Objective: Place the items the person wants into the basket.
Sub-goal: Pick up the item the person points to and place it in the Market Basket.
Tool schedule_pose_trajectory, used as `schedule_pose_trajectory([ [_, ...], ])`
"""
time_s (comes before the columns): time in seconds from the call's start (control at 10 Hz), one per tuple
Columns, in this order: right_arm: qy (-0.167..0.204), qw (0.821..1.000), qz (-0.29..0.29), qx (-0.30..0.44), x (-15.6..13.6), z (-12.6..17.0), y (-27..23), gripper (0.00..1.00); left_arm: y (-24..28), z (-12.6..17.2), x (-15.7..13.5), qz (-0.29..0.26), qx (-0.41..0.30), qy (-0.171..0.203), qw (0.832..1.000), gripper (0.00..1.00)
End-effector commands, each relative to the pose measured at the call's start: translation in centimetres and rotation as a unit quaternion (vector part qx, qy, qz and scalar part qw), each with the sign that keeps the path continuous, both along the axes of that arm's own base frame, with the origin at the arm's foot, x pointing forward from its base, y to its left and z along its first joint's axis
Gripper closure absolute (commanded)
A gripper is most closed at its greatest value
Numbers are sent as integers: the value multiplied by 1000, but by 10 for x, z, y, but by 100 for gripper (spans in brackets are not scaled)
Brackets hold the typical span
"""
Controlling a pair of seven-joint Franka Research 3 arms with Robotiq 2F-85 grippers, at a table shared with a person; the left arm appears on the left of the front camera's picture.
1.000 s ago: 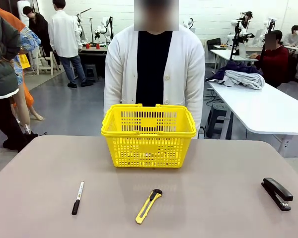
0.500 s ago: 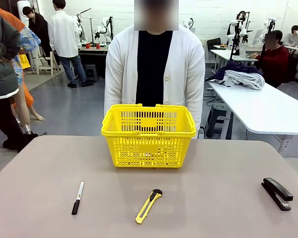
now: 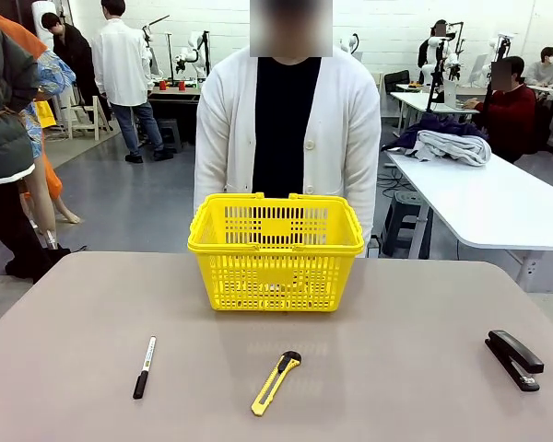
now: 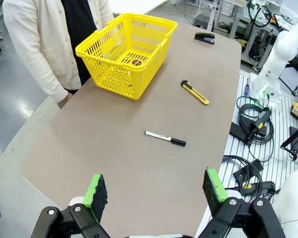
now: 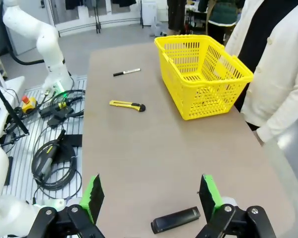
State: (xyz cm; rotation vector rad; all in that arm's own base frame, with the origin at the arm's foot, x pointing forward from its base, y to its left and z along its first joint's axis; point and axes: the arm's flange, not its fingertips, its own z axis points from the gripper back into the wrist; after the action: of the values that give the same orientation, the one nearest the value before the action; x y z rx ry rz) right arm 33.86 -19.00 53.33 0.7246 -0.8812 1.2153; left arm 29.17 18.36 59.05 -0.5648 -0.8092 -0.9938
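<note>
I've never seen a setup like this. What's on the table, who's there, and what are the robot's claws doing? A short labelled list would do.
Person: stands at the far side, behind the basket
Basket: yellow, upright, far middle of the table; no item seen inside
Marker: white barrel, black cap, near side, robot's left
Utility knife: yellow and black, near middle
Stapler: black, robot's right
Left gripper: open, holding nothing
Right gripper: open, holding nothing, above the stapler's end of the table

A marker (image 3: 144, 366), knife (image 3: 276, 382) and stapler (image 3: 514, 359) lie left to right before the basket (image 3: 276, 250), person (image 3: 281, 120) seemingly close behind.
</note>
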Motion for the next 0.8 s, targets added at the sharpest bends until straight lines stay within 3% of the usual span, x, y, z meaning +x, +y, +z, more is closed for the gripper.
schedule_pose_trajectory([
  [0.0,-1,1000,4,3,-1,-1,-2,0,0,1,-1,-2,-4,-5,1000,0],
  [0.7,-1,1000,4,3,-1,-1,-2,0,0,1,-1,-2,-4,-5,1000,0],
])
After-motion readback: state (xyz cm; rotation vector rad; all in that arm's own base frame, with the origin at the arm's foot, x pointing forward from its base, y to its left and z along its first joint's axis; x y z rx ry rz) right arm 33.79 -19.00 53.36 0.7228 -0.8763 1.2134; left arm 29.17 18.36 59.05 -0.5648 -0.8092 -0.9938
